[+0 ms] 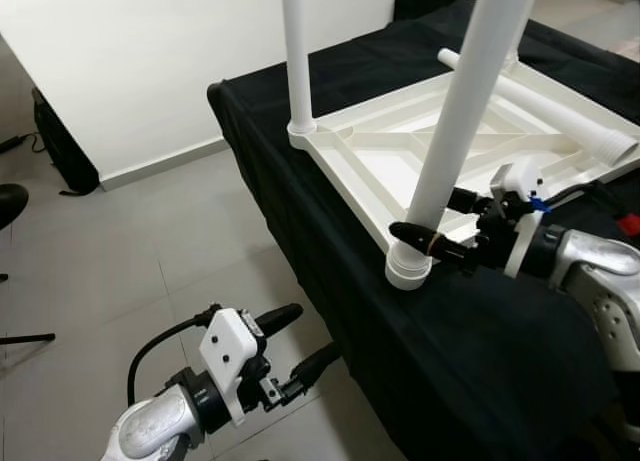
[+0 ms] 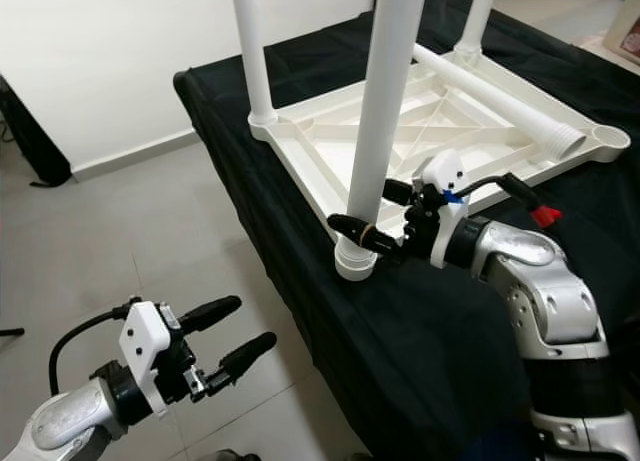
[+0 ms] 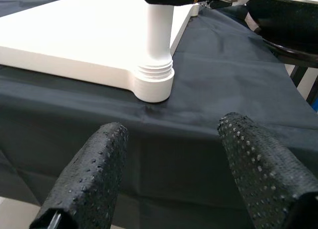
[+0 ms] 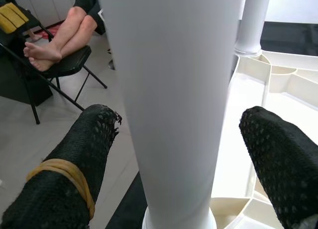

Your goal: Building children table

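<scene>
Readable text: none in any view.
White table frame (image 1: 420,151): plain plastic, no lettering, brand or number to be made out.
Upright white leg (image 2: 385,111): unmarked surface.
Black cloth (image 1: 480,331) on the tabletop: no print or label.
Right claw (image 2: 372,213): a yellow band on one finger, bearing no writing.
Left claw (image 2: 232,333): dotted black pads, no markings.

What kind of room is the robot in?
Probably a plain room in a home, used as a work spot. It has a pale tiled floor and a bare white wall. A black cloth covers the worktable, and a person rests their bare feet on a folding chair nearby.
</scene>
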Controlling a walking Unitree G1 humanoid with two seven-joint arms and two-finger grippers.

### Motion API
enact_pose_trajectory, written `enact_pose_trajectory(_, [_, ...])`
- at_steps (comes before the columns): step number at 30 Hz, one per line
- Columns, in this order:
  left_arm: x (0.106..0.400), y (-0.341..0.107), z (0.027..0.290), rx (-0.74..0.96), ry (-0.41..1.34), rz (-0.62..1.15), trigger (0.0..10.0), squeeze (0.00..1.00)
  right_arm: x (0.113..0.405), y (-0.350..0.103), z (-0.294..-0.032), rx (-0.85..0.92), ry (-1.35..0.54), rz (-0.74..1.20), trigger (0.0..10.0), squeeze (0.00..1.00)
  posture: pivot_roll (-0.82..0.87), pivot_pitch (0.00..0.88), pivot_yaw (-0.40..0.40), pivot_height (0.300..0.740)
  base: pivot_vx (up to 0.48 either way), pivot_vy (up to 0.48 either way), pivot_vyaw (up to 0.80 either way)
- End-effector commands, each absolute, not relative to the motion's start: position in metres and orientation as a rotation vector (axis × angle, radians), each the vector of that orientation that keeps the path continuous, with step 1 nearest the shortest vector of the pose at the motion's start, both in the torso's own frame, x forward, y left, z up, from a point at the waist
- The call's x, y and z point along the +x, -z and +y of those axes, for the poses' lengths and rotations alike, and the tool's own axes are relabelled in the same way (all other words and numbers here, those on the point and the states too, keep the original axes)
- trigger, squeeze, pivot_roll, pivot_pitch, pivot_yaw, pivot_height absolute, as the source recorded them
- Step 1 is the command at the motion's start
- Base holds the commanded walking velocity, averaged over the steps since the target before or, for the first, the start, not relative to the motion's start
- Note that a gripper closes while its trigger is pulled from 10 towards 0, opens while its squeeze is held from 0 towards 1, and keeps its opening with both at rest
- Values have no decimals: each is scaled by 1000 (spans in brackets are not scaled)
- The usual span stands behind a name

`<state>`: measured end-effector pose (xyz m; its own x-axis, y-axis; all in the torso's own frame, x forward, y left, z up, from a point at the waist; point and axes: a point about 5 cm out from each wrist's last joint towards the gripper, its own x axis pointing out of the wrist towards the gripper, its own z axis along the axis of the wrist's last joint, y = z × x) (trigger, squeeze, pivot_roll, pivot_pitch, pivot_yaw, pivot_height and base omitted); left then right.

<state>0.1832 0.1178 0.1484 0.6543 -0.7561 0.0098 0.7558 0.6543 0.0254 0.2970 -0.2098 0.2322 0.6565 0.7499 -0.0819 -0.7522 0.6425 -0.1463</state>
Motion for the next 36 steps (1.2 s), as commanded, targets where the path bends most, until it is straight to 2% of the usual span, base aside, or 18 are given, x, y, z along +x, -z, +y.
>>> enact_pose_trajectory(1, [181, -151, 120, 22, 847, -30, 10000, 0, 298, -228, -207, -177, -872, 26, 10000, 0, -22, 200, 0, 740, 0, 0, 0])
enact_pose_trajectory(2, [181, -152, 120, 25, 846, -31, 10000, 0, 299, -228, -207, -176, -874, 24, 3412, 0, -21, 199, -2, 740, 0, 0, 0])
enact_pose_trajectory(3, [181, -152, 120, 25, 846, -31, 10000, 0, 299, -228, -207, -176, -874, 24, 3412, 0, -21, 199, -2, 740, 0, 0, 0])
enact_pose_trajectory(4, [181, -152, 120, 27, 845, -31, 10000, 0, 300, -229, -207, -177, -874, 21, 0, 0, -21, 199, -2, 740, 0, 0, 0])
enact_pose_trajectory(11, [180, -151, 120, 36, 839, -28, 10000, 0, 308, -233, -217, -211, -763, 5, 0, 0, -27, 200, -7, 740, 0, 0, 0])
enact_pose_trajectory(15, [182, -150, 119, 37, 837, -27, 10000, 0, 307, -234, -225, -165, -556, 0, 0, 0, -35, 195, -10, 740, 0, 0, 0])
enact_pose_trajectory(17, [182, -150, 119, 37, 837, -27, 10000, 0, 306, -234, -227, -153, -527, 2, 0, 0, -35, 195, -10, 740, 0, 0, 0])
enact_pose_trajectory(19, [183, -150, 120, 38, 836, -28, 10000, 0, 299, -229, -240, -192, -335, 52, 0, 0, -50, 192, -9, 740, 0, 0, 0])
enact_pose_trajectory(20, [183, -150, 120, 38, 836, -28, 10000, 0, 299, -229, -240, -192, -335, 52, 0, 0, -50, 192, -9, 740, 0, 0, 0])
enact_pose_trajectory(23, [185, -149, 120, 40, 844, -28, 10000, 0, 281, -213, -268, -238, 4, 192, 0, 0, -68, 188, -4, 740, 0, 0, 0])
enact_pose_trajectory(24, [185, -149, 120, 40, 844, -28, 10000, 0, 281, -213, -268, -238, 4, 192, 0, 0, -68, 188, -4, 740, 0, 0, 0])
enact_pose_trajectory(25, [186, -149, 120, 40, 848, -29, 10000, 0, 273, -207, -277, -238, 116, 241, 0, 0, -73, 187, -2, 740, 0, 0, 0])
enact_pose_trajectory(26, [186, -149, 120, 40, 848, -29, 10000, 0, 273, -207, -277, -238, 116, 241, 0, 0, -73, 187, -2, 740, 0, 0, 0])
enact_pose_trajectory(27, [187, -148, 119, 40, 851, -29, 10000, 0, 265, -203, -283, -234, 213, 273, 0, 0, -78, 186, 0, 740, 0, 0, 0])
enact_pose_trajectory(28, [189, -148, 118, 40, 858, -30, 10000, 0, 258, -198, -282, -206, 298, 288, 0, 0, -82, 184, 5, 740, 0, 0, 0])
enact_pose_trajectory(30, [189, -148, 117, 39, 860, -31, 10000, 0, 258, -196, -278, -168, 312, 291, 0, 0, -83, 182, 6, 740, 0, 0, 0])
enact_pose_trajectory(31, [190, -148, 116, 39, 864, -32, 10000, 0, 260, -193, -266, -61, 330, 297, 0, 0, -79, 178, 5, 740, 0, 0, 0])
enact_pose_trajectory(36, [190, -148, 116, 38, 866, -33, 10000, 0, 262, -192, -257, -2, 333, 297, 0, 0, -79, 178, 5, 740, 0, 0, 0])
